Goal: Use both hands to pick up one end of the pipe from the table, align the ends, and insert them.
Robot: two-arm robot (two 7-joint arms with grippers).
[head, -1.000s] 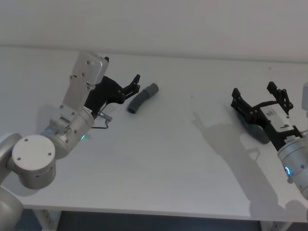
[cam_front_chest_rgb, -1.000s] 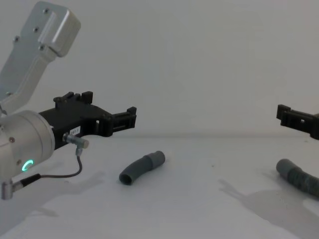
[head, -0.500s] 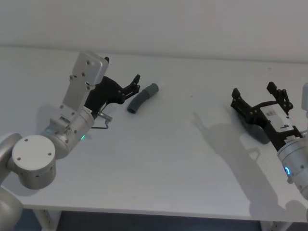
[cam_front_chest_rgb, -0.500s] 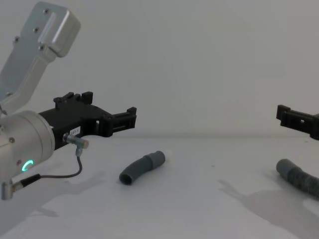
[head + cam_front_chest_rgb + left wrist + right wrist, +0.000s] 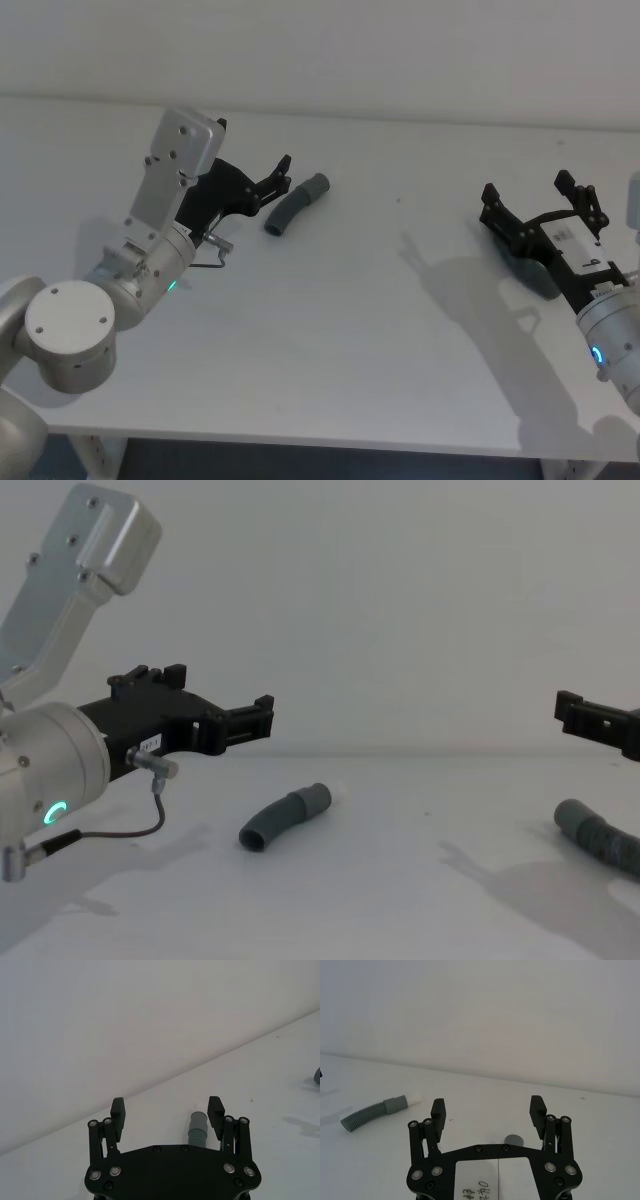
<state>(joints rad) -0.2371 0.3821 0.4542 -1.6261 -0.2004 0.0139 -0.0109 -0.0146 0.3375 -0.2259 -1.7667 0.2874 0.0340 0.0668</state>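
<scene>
The short curved hose piece (image 5: 297,203) lies diagonally on the table (image 5: 350,340), cuff pointing far-right, just ahead of my left gripper (image 5: 278,178), jaws spread wide. My right gripper (image 5: 525,192), also spread, hangs above the longer hose piece (image 5: 595,835) at the right.

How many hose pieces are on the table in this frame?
2. The short curved hose piece lies just ahead of the left pincer. The longer hose piece lies on the right side of the table beneath the right pincer, partly hidden by it.
</scene>
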